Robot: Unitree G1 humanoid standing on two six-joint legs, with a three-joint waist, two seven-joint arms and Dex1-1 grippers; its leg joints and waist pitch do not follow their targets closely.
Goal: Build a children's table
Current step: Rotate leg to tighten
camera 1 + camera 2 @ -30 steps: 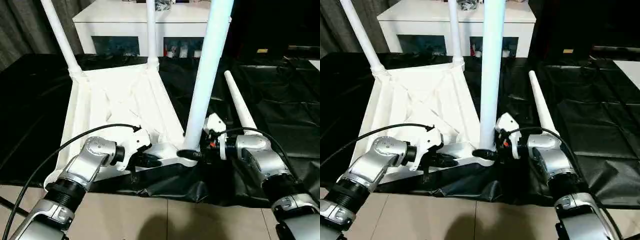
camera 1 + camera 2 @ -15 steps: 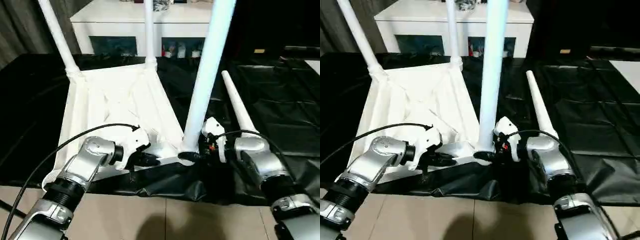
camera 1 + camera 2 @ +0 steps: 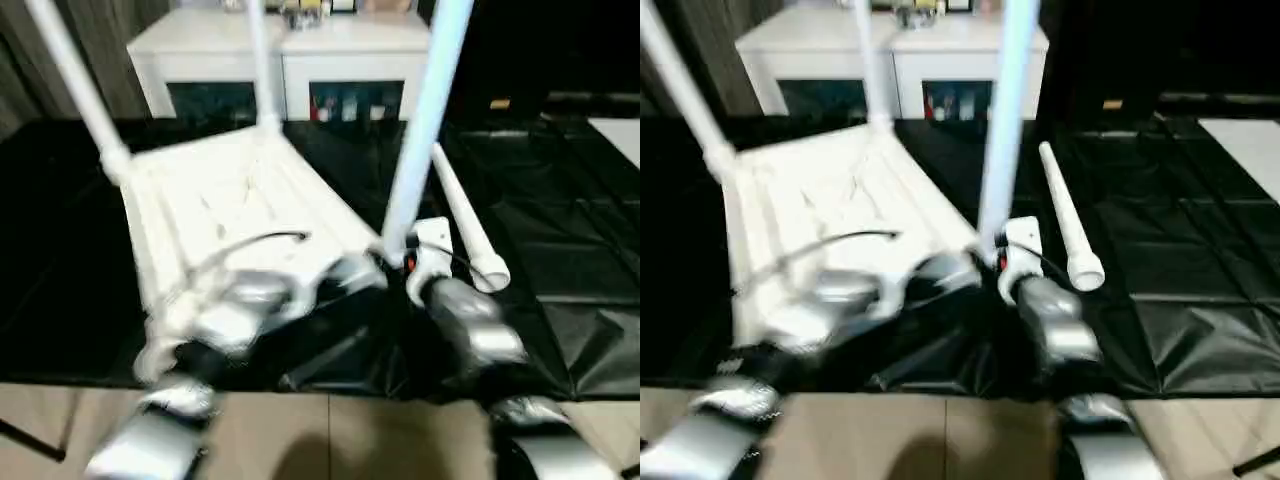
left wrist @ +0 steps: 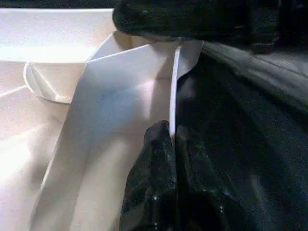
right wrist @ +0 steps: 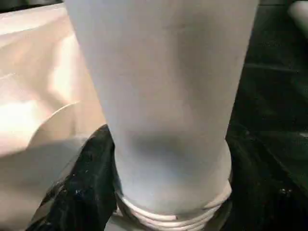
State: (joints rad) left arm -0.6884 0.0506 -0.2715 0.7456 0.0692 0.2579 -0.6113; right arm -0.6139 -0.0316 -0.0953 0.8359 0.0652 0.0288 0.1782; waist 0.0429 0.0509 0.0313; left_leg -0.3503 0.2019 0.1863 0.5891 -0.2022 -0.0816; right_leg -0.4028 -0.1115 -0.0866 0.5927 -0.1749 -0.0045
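Two grippers hold: left gripper (image 4: 171,192) pinches the tabletop (image 3: 215,205) rim; right gripper (image 5: 163,192) clasps the 12-o'clock-pointing leg (image 3: 420,120).

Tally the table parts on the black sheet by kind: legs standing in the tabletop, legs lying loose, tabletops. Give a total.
Legs standing in the tabletop: 3, far left, far middle, near one
Legs lying loose: 1
Tabletops: 1
Total: 5
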